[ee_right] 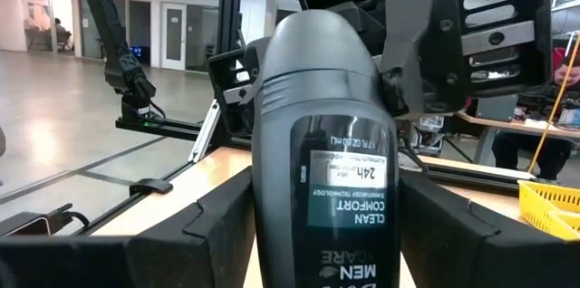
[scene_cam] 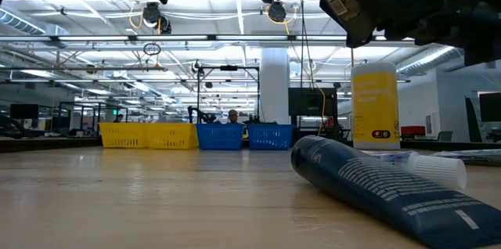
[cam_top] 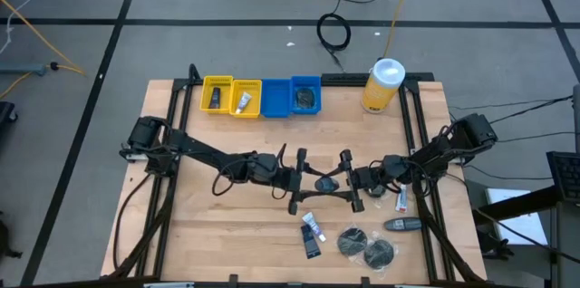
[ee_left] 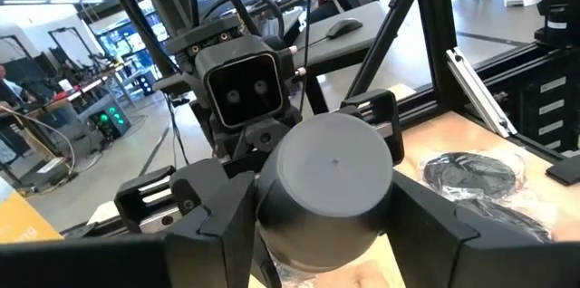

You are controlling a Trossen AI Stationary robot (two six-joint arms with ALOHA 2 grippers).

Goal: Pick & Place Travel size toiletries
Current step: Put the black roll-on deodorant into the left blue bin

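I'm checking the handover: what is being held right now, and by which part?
A dark gray bottle hangs between both grippers above mid-table. The right gripper jaws clamp its lower body; the left gripper jaws flank its cap end.

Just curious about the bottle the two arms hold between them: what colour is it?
Dark grey bottle with a teal label; right wrist view shows it best.

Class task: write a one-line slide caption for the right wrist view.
Both grippers meet on a dark deodorant bottle: right gripper holding it, left gripper closing on its far end.
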